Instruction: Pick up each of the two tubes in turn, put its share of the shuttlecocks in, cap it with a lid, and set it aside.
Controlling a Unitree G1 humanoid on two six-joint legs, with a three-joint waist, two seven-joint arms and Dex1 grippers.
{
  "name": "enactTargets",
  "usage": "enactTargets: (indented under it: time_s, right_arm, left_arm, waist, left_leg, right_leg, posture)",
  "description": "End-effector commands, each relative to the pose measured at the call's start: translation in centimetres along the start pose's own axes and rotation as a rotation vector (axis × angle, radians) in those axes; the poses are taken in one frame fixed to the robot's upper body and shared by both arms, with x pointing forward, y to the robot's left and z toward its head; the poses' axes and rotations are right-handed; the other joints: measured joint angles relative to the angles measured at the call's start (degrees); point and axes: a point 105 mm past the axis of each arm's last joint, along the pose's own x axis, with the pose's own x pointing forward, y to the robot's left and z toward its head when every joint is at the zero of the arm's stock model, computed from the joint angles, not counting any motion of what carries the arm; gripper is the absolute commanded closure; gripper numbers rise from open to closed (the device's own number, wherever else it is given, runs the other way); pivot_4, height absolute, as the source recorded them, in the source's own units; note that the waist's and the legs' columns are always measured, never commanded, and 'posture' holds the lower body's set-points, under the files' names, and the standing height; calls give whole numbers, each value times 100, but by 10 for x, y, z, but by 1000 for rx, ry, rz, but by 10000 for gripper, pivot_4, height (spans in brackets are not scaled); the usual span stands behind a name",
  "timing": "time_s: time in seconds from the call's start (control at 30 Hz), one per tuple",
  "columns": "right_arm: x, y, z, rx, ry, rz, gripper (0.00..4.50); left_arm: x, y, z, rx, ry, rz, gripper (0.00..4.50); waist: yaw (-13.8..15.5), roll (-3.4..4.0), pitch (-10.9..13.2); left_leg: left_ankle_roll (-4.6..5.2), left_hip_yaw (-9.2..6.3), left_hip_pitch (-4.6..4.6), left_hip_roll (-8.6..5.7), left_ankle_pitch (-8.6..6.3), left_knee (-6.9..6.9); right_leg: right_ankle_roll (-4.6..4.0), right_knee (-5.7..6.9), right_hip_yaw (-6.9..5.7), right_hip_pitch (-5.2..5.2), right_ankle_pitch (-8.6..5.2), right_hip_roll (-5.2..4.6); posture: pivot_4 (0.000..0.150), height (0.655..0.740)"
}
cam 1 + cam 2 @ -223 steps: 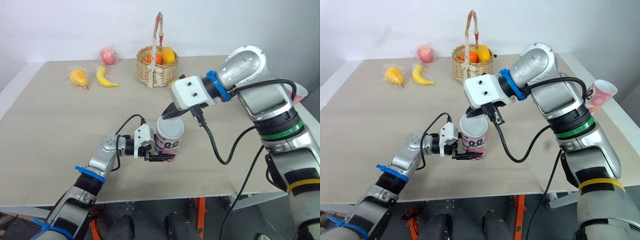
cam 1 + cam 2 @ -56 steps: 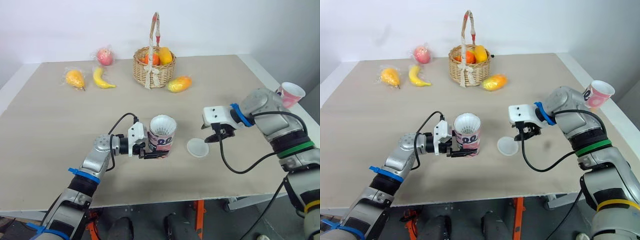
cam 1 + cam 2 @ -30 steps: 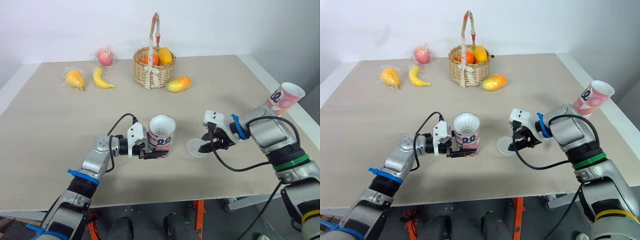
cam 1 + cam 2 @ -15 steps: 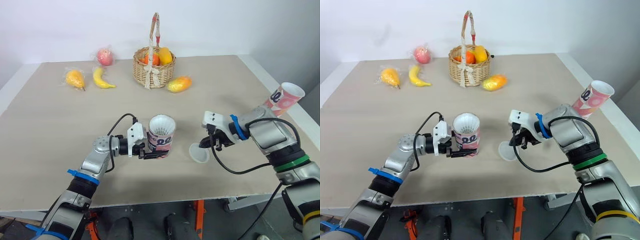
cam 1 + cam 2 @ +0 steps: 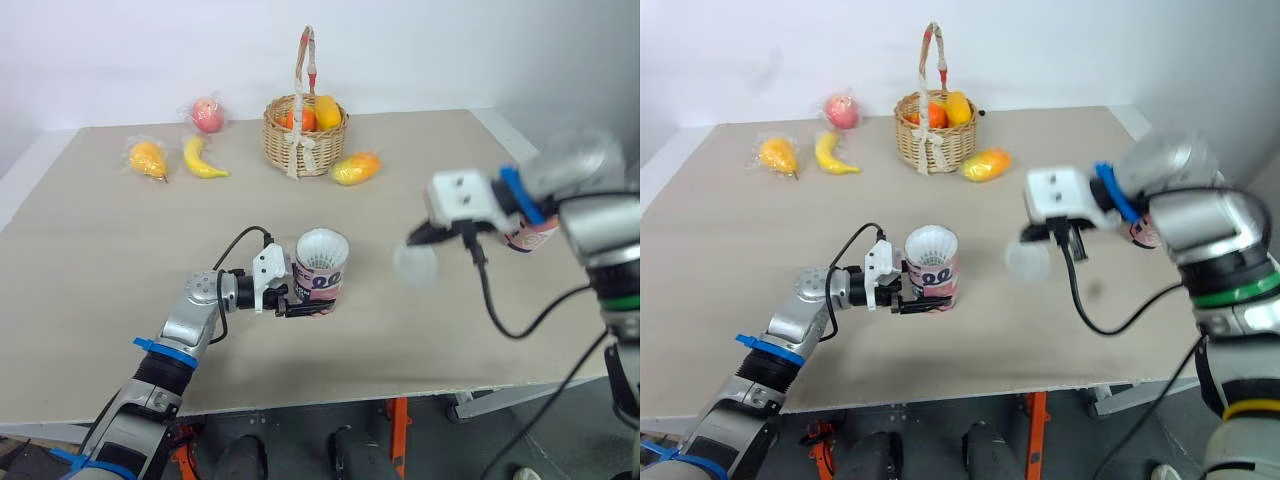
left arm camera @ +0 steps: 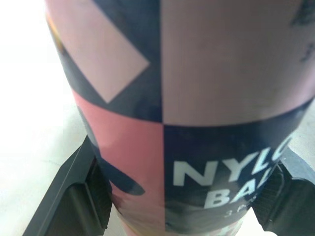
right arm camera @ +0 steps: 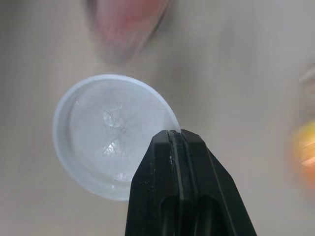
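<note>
— Where's the tube (image 5: 321,272)?
— Upright mid-surface (image 5: 120,260), the left tool (image 5: 308,302) clamped round its base, shuttlecocks (image 5: 322,243) showing at the mouth.
— And the lid (image 7: 110,132)?
— Held above the surface at the tube's three o'clock, with the right tool (image 7: 175,140) pinching only its rim (a thin hold).
— Risk?
— It could twist or slip, land crooked on the feathers, and shove the tube over.

A pale beige wooden table (image 5: 100,260) fills most of the scene, its near edge showing a light plywood rim. A plain white wall (image 5: 450,50) rises just behind its far edge. Below the near edge, an orange metal strut (image 5: 400,425) stands over dark grey floor (image 5: 450,450). The light is even and soft, casting faint shadows.
</note>
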Motion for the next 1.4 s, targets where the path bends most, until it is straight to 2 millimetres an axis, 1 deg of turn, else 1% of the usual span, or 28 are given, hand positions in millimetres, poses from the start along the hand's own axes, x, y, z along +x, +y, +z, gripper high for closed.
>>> enactTargets:
  time_s: [0.03, 0.1, 0.2, 0.33, 0.43, 0.53, 0.73, 0.87, 1.03, 1.2, 1.33, 1.4]
  right_arm:
    - [-7, -13, 52, -117, -149, 21, 44366]
    - [0, -22, 67, -151, -173, 15, 44366]
    - [15, -28, 78, -191, -175, 25, 44366]
    - [41, -35, 73, -235, -112, 29, 44366]
    - [50, -37, 69, -259, -89, 42, 44366]
    - [56, -35, 66, -289, -69, 65, 44366]
    - [63, -21, 56, -352, -18, 158, 44366]
    - [65, -14, 59, -377, -19, 204, 44366]
    - [72, -12, 64, -362, -40, 237, 44366]
    - [76, -21, 74, -353, -70, 187, 44366]
    - [73, -33, 82, -348, -86, 134, 44366]
    - [71, -33, 82, -348, -88, 138, 44366]
  left_arm:
    - [-7, -1, -29, -61, 112, 12, 12927]
    - [-7, 0, -28, -57, 112, 10, 12927]
    - [-7, 2, -27, -50, 115, 8, 12927]
    - [-8, 2, -26, -47, 116, 11, 12927]
    - [-10, 0, -27, -47, 121, 11, 12927]
    - [-11, 0, -27, -48, 122, 13, 12927]
    - [-12, 0, -28, -50, 124, 18, 12927]
    - [-12, -1, -28, -51, 124, 17, 12927]
    - [-11, -1, -29, -52, 121, 19, 12927]
    - [-12, -2, -30, -57, 119, 23, 12927]
    - [-12, -3, -30, -60, 120, 23, 12927]
    - [-12, -3, -30, -60, 120, 25, 12927]
  waist:
    - [-28, -5, -3]
    - [-33, -11, -5]
    - [-34, -16, -8]
    - [-33, -20, -9]
    - [-33, -20, -9]
    - [-32, -20, -9]
    - [-32, -20, -9]
    - [-32, -20, -9]
    - [-32, -20, -9]
    - [-35, -20, -9]
    - [-38, -20, -9]
    - [-39, -20, -9]
  left_leg:
    - [0, -2, 5, 2, 0, -1]
    - [-1, -1, 10, 2, 0, -1]
    - [-1, 5, 9, 0, 0, 1]
    - [0, 6, 6, -1, 0, 3]
    - [1, 6, 6, -1, 0, 3]
    - [1, 4, 4, -1, 0, 2]
    - [0, 2, 4, -1, 0, -1]
    - [0, 3, 5, 0, 0, -1]
    - [0, 3, 6, 1, 0, -1]
    - [0, 4, 12, 2, 0, -1]
    - [1, 6, 12, 3, 0, -1]
    - [1, 6, 12, 4, 0, -1]
  right_leg:
    - [-16, 0, -2, 7, -10, 0]
    - [-22, 0, -3, 12, -14, -3]
    - [-19, -1, -2, 13, -13, -10]
    - [-17, 0, -2, 12, -10, -11]
    - [-14, 0, -2, 11, -6, -9]
    - [-1, 0, -3, 11, -1, -9]
    - [2, 0, -4, 10, -2, -8]
    - [-3, 0, -4, 11, -4, -8]
    - [-6, 0, -4, 11, -4, -8]
    - [-10, 0, -4, 14, -4, -8]
    - [-20, 0, -4, 12, -7, -8]
    - [-20, 0, -4, 12, -7, -8]
  posture:
    - [1500, 7400]
    - [1500, 7400]
    - [1500, 7400]
    - [1500, 7400]
    - [1500, 7400]
    - [1500, 7400]
    - [1500, 7400]
    - [1500, 7400]
    - [1500, 7400]
    - [1500, 7400]
    - [1500, 7400]
    - [1500, 7400]
